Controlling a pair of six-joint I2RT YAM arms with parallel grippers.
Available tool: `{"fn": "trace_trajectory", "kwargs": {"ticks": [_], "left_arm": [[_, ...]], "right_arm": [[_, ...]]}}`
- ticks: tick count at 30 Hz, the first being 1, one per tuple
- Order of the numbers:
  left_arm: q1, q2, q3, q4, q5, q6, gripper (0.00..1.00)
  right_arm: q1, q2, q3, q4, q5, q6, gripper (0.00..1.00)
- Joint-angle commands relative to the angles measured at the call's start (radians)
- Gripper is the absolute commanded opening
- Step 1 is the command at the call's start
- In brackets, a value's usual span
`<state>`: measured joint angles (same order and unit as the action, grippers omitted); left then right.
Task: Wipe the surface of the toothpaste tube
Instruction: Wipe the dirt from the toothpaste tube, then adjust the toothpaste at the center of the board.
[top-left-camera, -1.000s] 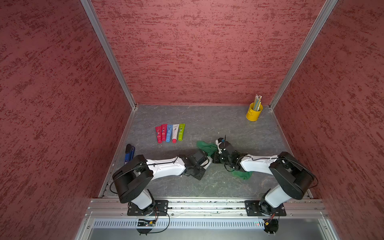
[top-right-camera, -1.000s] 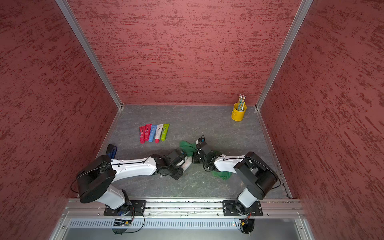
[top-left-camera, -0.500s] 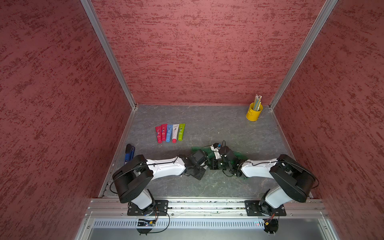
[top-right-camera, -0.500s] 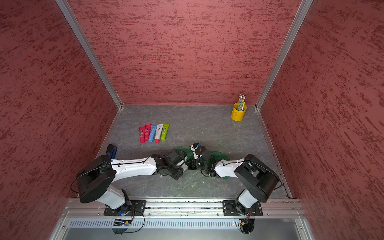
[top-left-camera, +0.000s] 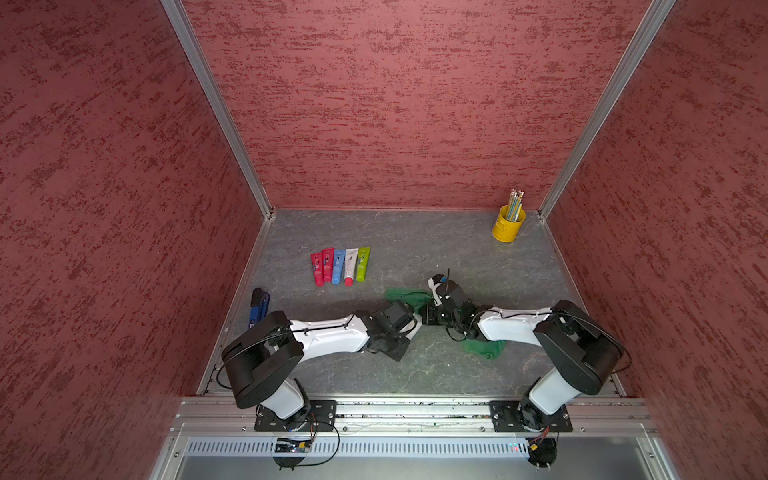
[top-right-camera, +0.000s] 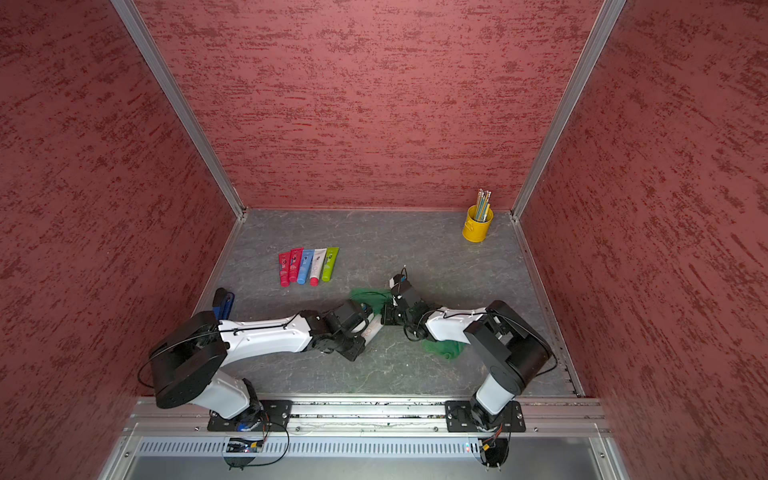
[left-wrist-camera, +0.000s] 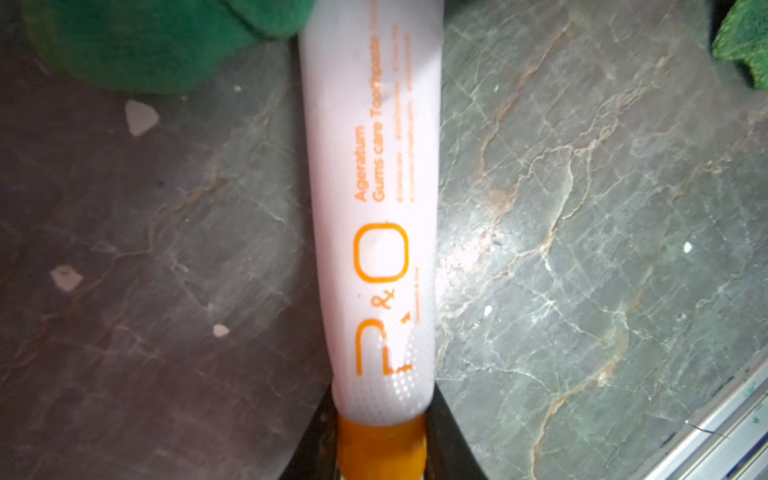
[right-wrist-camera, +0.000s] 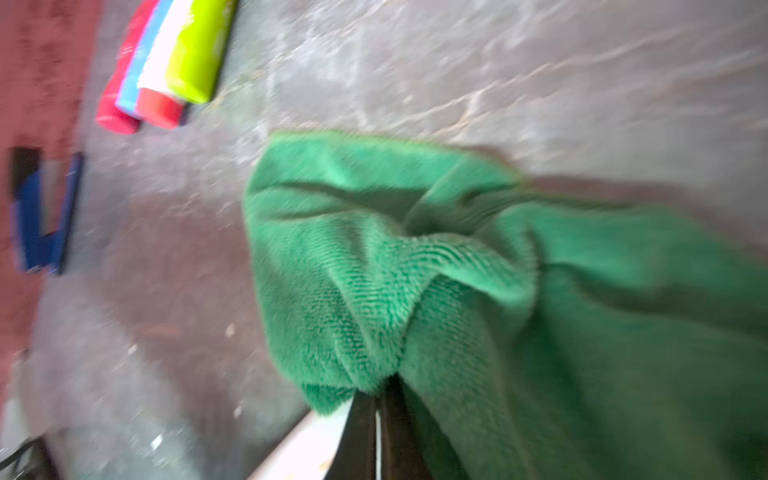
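Observation:
A white toothpaste tube (left-wrist-camera: 374, 187) with orange lettering and an orange cap lies low over the grey table. My left gripper (left-wrist-camera: 381, 428) is shut on its cap end, a black finger on either side. In a top view the tube (top-right-camera: 372, 328) pokes out between the two grippers. The green cloth (right-wrist-camera: 415, 257) covers the tube's far end (left-wrist-camera: 166, 41). My right gripper (right-wrist-camera: 376, 399) is shut on a fold of that cloth, and the white tube shows just beside its fingers. In both top views the cloth (top-left-camera: 401, 294) trails under the right wrist (top-left-camera: 449, 299).
A row of several coloured tubes (top-left-camera: 340, 266) lies at the back left. A yellow cup of pencils (top-left-camera: 508, 224) stands in the back right corner. A blue and black object (top-left-camera: 258, 305) rests by the left wall. More green cloth (top-left-camera: 484, 348) lies under the right forearm.
My right gripper dragged the cloth along the tube toward the left gripper, then drew back to the tube's far end. The left gripper has held still.

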<state>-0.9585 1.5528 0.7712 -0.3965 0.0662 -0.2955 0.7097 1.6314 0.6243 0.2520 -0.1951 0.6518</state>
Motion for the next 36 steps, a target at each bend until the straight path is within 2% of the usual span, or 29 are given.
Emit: {"fn": "trace_trajectory", "kwargs": {"ticks": [1, 6, 11, 15, 18, 24, 29, 31, 33, 36], "left_arm": [[0.0, -0.001, -0.002, 0.002, -0.006, 0.007, 0.09], [0.0, 0.012, 0.009, -0.005, -0.008, 0.009, 0.09], [-0.003, 0.004, 0.006, -0.007, -0.016, 0.004, 0.09], [-0.008, 0.001, 0.006, -0.011, -0.027, 0.001, 0.09], [-0.009, -0.004, 0.004, -0.012, -0.032, -0.001, 0.09], [-0.009, -0.016, 0.001, -0.019, -0.055, -0.015, 0.09], [-0.008, 0.006, 0.039, -0.061, -0.091, -0.037, 0.1], [-0.009, 0.031, 0.069, -0.091, -0.119, -0.043, 0.14], [-0.015, 0.058, 0.106, -0.133, -0.153, -0.052, 0.24], [-0.048, 0.062, 0.139, -0.168, -0.18, -0.053, 0.48]], "right_arm": [[0.063, -0.014, -0.075, 0.119, -0.232, 0.064, 0.0], [0.113, -0.048, -0.162, 0.244, -0.324, 0.131, 0.0], [0.07, -0.022, -0.126, 0.119, -0.191, 0.067, 0.0], [0.019, -0.004, -0.01, -0.098, 0.006, -0.02, 0.0], [-0.031, 0.01, 0.055, -0.198, 0.109, -0.075, 0.0], [-0.126, 0.007, 0.069, -0.218, 0.124, -0.128, 0.0], [-0.225, -0.09, 0.037, -0.245, 0.171, -0.163, 0.0], [-0.275, -0.139, 0.019, -0.257, 0.184, -0.179, 0.0], [-0.316, -0.173, 0.002, -0.254, 0.186, -0.184, 0.0], [-0.355, -0.212, -0.023, -0.227, 0.18, -0.179, 0.0]]}}
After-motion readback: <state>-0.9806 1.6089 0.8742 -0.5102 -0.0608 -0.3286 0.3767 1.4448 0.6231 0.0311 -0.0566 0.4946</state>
